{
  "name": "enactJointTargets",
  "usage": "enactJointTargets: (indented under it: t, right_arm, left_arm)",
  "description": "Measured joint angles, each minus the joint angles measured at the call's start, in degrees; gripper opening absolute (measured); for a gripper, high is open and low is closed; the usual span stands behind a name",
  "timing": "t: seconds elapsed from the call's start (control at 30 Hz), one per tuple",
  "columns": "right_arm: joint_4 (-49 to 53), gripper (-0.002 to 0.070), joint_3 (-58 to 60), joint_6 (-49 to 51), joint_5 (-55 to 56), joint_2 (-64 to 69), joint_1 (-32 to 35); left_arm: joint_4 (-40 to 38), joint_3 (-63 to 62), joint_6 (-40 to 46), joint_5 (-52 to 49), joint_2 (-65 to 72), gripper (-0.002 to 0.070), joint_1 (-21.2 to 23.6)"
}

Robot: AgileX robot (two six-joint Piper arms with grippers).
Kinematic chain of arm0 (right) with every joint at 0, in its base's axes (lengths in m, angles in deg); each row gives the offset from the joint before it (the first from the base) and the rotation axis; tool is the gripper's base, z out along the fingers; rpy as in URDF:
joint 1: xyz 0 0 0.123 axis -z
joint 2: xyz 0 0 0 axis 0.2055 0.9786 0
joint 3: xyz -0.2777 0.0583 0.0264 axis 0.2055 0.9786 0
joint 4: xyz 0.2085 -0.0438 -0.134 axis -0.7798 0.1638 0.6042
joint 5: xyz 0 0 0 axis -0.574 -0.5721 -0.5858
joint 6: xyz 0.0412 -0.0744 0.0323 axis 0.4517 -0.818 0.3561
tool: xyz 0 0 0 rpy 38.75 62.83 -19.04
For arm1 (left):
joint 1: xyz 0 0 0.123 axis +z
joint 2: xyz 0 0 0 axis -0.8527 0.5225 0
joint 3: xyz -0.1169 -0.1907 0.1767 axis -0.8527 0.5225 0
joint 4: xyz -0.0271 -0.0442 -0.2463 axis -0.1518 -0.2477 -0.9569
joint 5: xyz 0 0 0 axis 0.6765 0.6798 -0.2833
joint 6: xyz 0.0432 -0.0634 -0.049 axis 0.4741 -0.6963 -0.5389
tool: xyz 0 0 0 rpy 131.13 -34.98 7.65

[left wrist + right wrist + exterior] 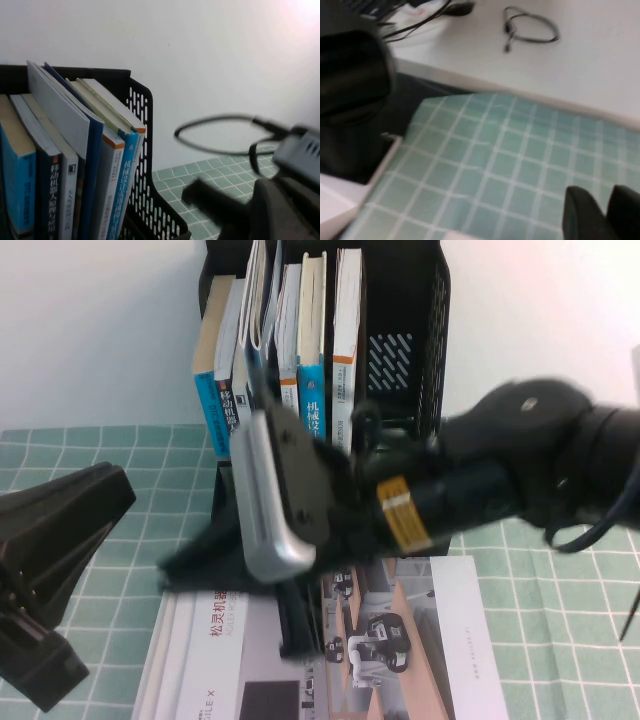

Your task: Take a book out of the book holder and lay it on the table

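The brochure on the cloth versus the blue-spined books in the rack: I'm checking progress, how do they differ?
The brochure lies flat on the table; the blue-spined books stand upright in the book holder. The brochure shows its cover; the books show spines. Both carry Chinese text.

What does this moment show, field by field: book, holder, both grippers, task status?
book: white-and-grey book lies flat on the table, cover up, in front of the book holder
book holder: black book holder upright at the back, right slot empty
other books: several blue-spined books stand in its left slots
right gripper: right gripper reaches across above the book's far edge; it does not touch the book
left gripper: left gripper raised at the left, apart from the book
task status: book out and on the table
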Motion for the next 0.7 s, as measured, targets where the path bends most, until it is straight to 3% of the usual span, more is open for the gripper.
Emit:
enactJointTargets:
  t: [0.13, 0.37, 0.47, 0.6, 0.7]
  right_arm:
    - [0.00, 0.0025, -3.26, -8.21, -11.76, -5.66, 0.00]
    - [-2.70, 0.0004, -3.76, -25.92, -49.54, -14.60, 0.00]
    - [-17.57, 0.0001, -3.88, -36.15, -72.28, -16.97, 0.12]
    - [-53.94, -0.0001, -3.98, -67.11, -100.82, -18.82, 5.00]
    - [-76.85, -0.0001, -1.76, -84.51, -113.60, -19.81, 9.13]
  left_arm:
    - [0.04, 0.00, -0.13, -2.33, 0.00, -0.0004, 0.00]
    - [4.98, 0.00, -1.27, -16.70, 0.00, -0.0004, 0.00]
    - [7.92, 0.00, -4.13, -25.41, 0.00, -0.0004, 0.00]
    - [10.59, 0.00, -6.39, -32.27, -0.24, -0.0004, 0.00]
    - [11.07, 0.00, -5.52, -31.16, -0.79, -0.0004, 0.00]
